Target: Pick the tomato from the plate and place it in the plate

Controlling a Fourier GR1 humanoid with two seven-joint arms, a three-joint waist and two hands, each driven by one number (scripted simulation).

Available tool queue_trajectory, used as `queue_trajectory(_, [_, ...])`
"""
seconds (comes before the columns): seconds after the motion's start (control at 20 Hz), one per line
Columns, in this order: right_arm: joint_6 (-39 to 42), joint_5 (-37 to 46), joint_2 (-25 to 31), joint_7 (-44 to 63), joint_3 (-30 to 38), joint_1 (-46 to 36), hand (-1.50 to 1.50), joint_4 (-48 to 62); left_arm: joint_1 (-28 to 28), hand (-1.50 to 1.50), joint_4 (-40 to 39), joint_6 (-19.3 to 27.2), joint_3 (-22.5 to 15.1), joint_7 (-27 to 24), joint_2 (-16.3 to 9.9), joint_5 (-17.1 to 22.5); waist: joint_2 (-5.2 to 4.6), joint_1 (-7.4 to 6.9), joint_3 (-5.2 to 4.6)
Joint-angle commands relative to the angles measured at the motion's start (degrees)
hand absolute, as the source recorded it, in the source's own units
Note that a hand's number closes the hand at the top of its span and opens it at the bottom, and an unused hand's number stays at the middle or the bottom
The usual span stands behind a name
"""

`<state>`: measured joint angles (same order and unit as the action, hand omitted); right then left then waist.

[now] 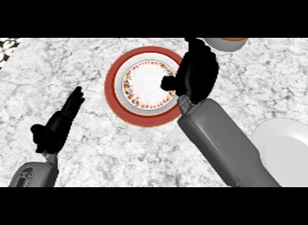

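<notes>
Your right hand (pixel 196 70) lies over the right rim of the round red-rimmed plate with the patterned inner ring (pixel 117 94), its fingers reaching toward the far side of the counter and its thumb poking left over the plate's white centre. From this view you cannot tell whether those fingers are curled round anything; the palm hides whatever sits beneath it. No tomato shows anywhere: the visible part of the red-rimmed plate carries nothing, so the tomato is either under the hand or already enclosed by it.

The plain white round plate (pixel 292 149) sits at the near right, well apart from the red one, partly behind your grey right forearm (pixel 224 143). That looks like the destination. A small bowl with an orange-brown inside (pixel 226 43) stands just beyond your fingertips at the far edge.

Your left hand (pixel 58 123) rests open at the near left, fingers straight, holding nothing.

Watch these risks. If you lift without the tomato properly enclosed, it may roll off the rim. Pushing further out could knock the bowl. Swinging right and near, the forearm could sweep across the white plate and shift it.
</notes>
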<state>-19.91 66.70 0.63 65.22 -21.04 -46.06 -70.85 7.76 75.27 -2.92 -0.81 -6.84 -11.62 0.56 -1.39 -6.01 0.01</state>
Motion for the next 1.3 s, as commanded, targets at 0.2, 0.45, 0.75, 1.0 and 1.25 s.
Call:
queue_trajectory(0.2, [-24.58, 0.04, -0.60, 7.57, 2.72, -1.36, -1.50, 1.46, 0.16, 0.00, 0.27, -0.62, 1.66, 0.70, -1.44, 0.95, 0.66, 1.08, 0.08])
queue_trajectory(0.45, [-36.60, -3.94, -0.60, 3.22, 4.17, 3.83, -1.50, -2.00, 0.07, 0.00, 0.19, 0.49, 2.26, 0.66, -1.67, 0.37, 0.96, 2.82, 0.16])
queue_trajectory(0.75, [-44.41, -3.71, -0.61, -1.32, -2.05, 17.59, -1.50, -11.33, -4.85, 0.00, -0.16, -0.39, 3.57, -1.95, -2.13, 1.21, 1.63, 5.85, 0.02])
queue_trajectory(1.0, [-45.22, -2.94, 0.03, -7.51, -9.48, 33.77, -1.50, -22.54, -4.48, 0.00, 3.58, -0.15, 4.25, 1.93, -2.41, 1.97, 1.63, 6.40, 0.04])
queue_trajectory(1.25, [-42.10, -8.14, 2.84, -13.30, -12.49, 39.15, -1.50, -28.07, -6.71, 0.00, 4.46, -0.05, 4.11, 0.84, -0.75, 0.96, 1.44, 6.00, 0.00])
